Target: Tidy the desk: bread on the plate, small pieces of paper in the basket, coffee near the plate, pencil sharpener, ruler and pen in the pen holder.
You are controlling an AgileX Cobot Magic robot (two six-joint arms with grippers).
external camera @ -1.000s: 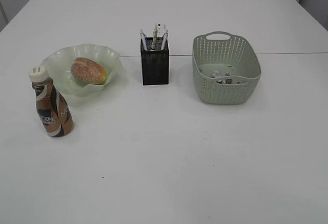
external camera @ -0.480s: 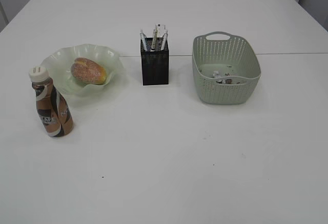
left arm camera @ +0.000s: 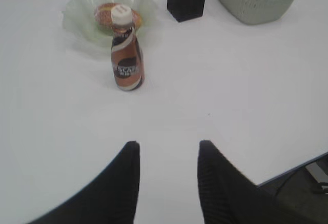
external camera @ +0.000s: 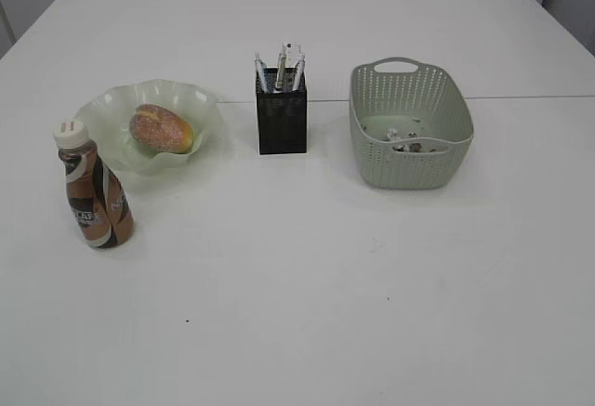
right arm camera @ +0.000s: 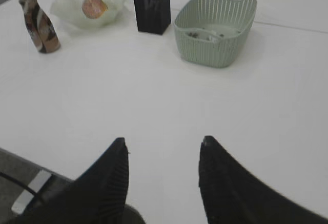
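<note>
The bread point(external camera: 161, 128) lies in the ruffled pale-green plate point(external camera: 107, 109) at the left. Just in front of the plate stands the coffee point(external camera: 94, 188), upright. The black mesh pen holder point(external camera: 281, 120) in the middle holds a pen point(external camera: 261, 73) and other sticks; ruler and pencil sharpener cannot be told apart. The sage-green basket point(external camera: 411, 160) at the right has small pieces of paper point(external camera: 402, 138) inside. Neither arm shows in the exterior view. My left gripper point(left arm camera: 169, 144) is open and empty, well back from the coffee point(left arm camera: 126, 55). My right gripper point(right arm camera: 163, 141) is open and empty near the desk's front edge.
A thin seam point(external camera: 530, 98) crosses the white desk point(external camera: 307, 267) behind the basket. The desk's front edge point(left arm camera: 292, 170) shows beside my left gripper, with dark floor below it.
The objects on the desk have not moved over the last second. Both arms stay outside the exterior view.
</note>
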